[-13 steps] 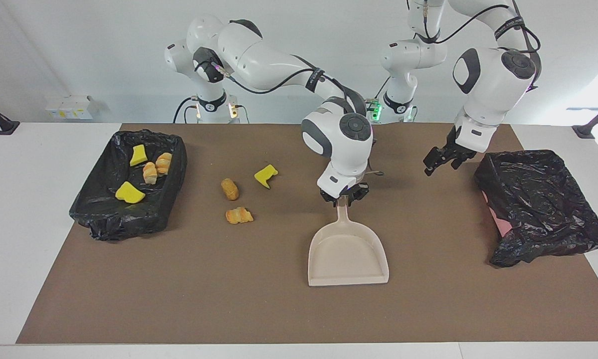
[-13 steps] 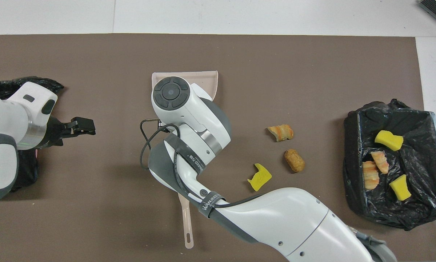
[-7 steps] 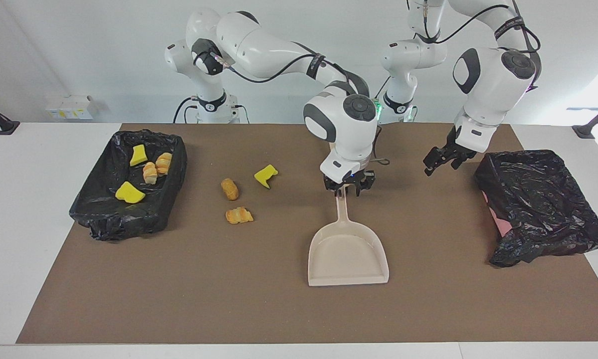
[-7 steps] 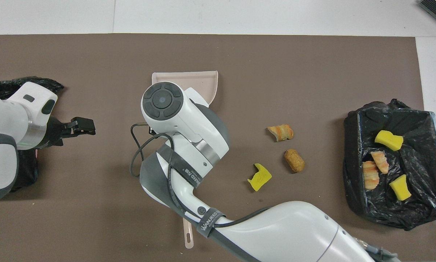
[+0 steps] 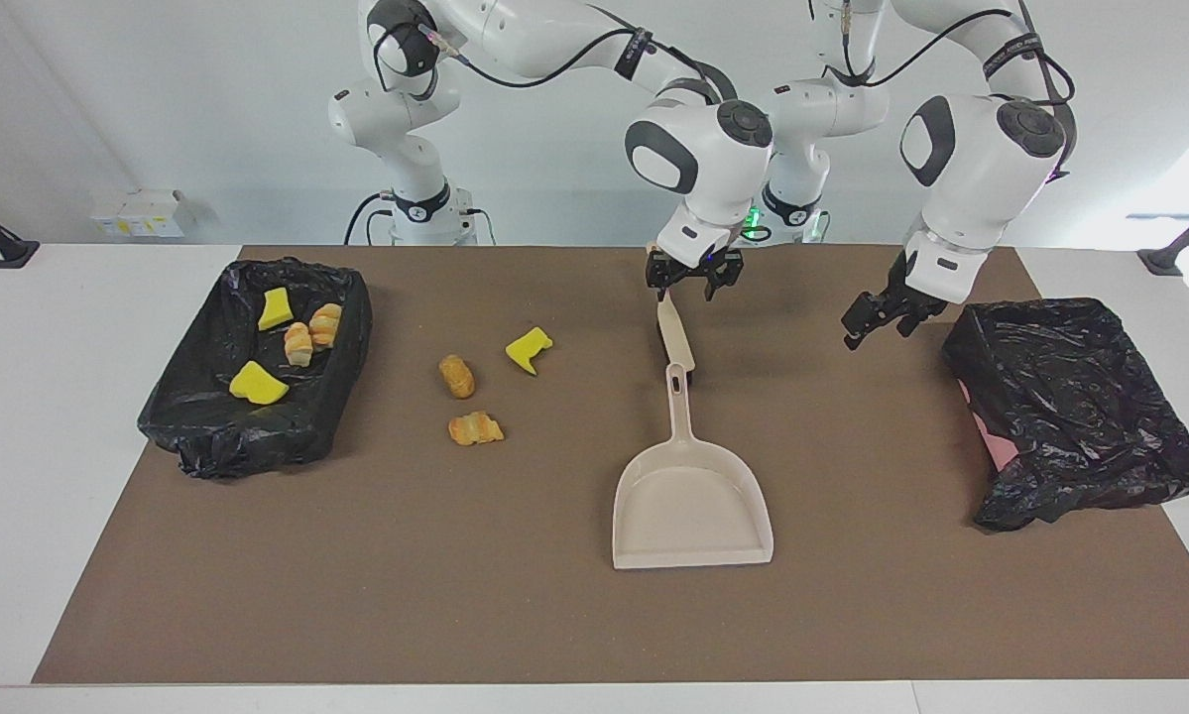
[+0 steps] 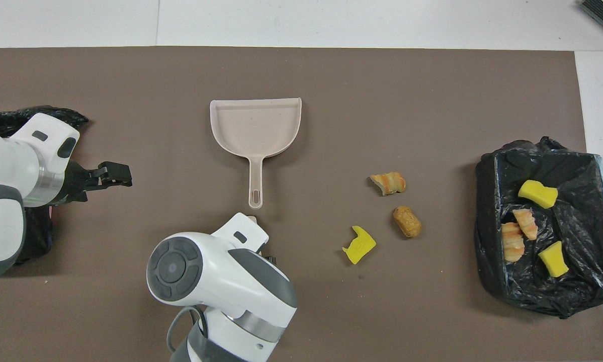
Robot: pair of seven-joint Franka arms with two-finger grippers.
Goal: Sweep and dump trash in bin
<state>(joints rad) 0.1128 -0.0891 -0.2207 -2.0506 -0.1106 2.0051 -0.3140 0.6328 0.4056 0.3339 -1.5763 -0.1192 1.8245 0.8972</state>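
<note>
Dustpan [image 5: 691,501] lies mid-mat, with the brush just off its handle end. Three scraps [image 5: 472,427] lie loose beside the lined bin [image 5: 197,436] (four inside).

Right gripper [image 5: 694,281], jaws parted, hangs empty above the brush [image 5: 675,342]; left gripper [image 5: 877,319], jaws apart, waits by the second bin [image 5: 1100,476].

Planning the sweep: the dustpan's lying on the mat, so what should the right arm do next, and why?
Probably lower the right gripper onto the brush just below it: the dustpan lies free, and three trash pieces lie on the mat.

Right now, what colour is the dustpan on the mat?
Pale beige, almost pinkish cream; the dustpan shows best in the overhead view.
</note>
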